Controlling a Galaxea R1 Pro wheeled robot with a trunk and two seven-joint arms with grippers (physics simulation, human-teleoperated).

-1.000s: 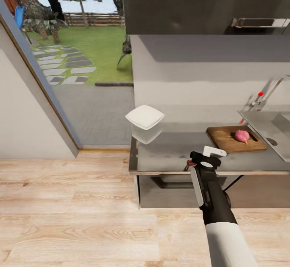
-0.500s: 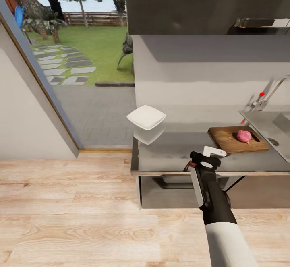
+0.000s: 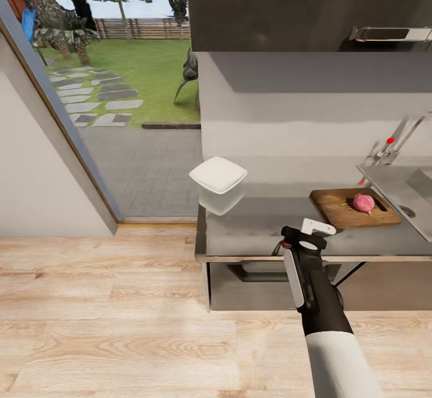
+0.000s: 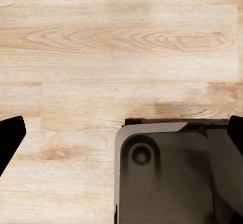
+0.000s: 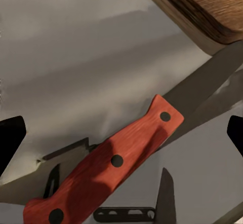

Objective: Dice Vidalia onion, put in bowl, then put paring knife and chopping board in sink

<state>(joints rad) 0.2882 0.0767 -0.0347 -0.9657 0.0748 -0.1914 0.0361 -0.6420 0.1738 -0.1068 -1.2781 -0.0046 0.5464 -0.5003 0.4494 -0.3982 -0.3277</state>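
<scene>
**Hovering over the knife at the counter's front edge**

Reaching my right gripper [image 3: 287,243] down over the paring knife [image 5: 109,165], I am holding both fingers spread wide, gripping nothing. The knife is lying flat on the countertop [image 3: 252,227], its blade running toward the chopping board [image 3: 354,207]. The onion [image 3: 363,202] is sitting on that board beside the sink [image 3: 401,191]. The bowl [image 3: 218,175] is resting at the counter's far left corner. My left gripper [image 4: 121,138] is hanging open above the wooden floor [image 4: 101,57].

R arm out, pincer [image 3: 287,243] open
</scene>
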